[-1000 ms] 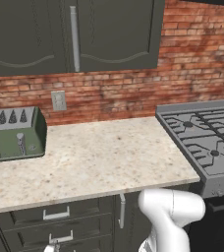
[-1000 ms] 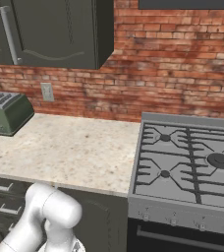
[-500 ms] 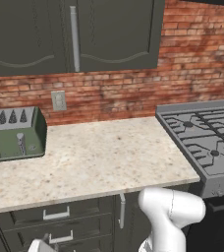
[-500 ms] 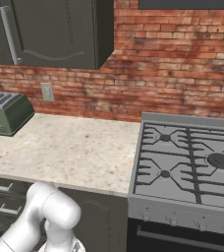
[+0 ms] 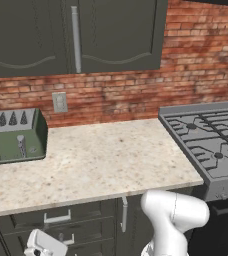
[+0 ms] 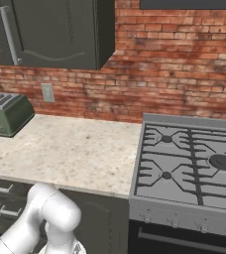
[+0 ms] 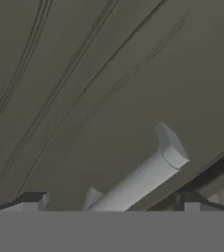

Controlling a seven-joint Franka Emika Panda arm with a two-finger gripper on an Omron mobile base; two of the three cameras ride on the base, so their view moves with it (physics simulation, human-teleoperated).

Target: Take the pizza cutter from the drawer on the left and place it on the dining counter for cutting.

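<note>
Fingers (image 7: 29, 203) spreading wide, nothing pinched; the two dark tips are sitting at lower left and lower right of the hand view, so the two-finger gripper (image 7: 111, 202) is open. The small black-handled pizza cutter is hidden, and judging by the task it is lying inside the wide dark charcoal drawer (image 7: 84, 98), whose shut front is covering the upper part of the hand view. The short silver bar handle (image 7: 138, 181) of that drawer is running diagonally from bottom centre toward centre right and landing between the tips. I cannot tell whether either tip is touching it.

Compared with a second ago, the white hand at the bottom left of the left base view is creeping slightly up and left. The white arm's elbow (image 5: 173, 212) at lower centre-right is barely shifting. The background is matching, so the base is staying parked, and the finger spread is staying the same.

Reading: the final line-up on the handle is finishing. Closing on the bar and pulling are not done yet, so the task is sitting at an early stage and the dining counter step is far off.

Around it, the beige speckled worktop (image 5: 101, 160) is spanning mid-frame. A green four-slot toaster (image 5: 13, 137) is sitting at centre left, and a grey gas hob (image 5: 206, 140) at centre right.
</note>
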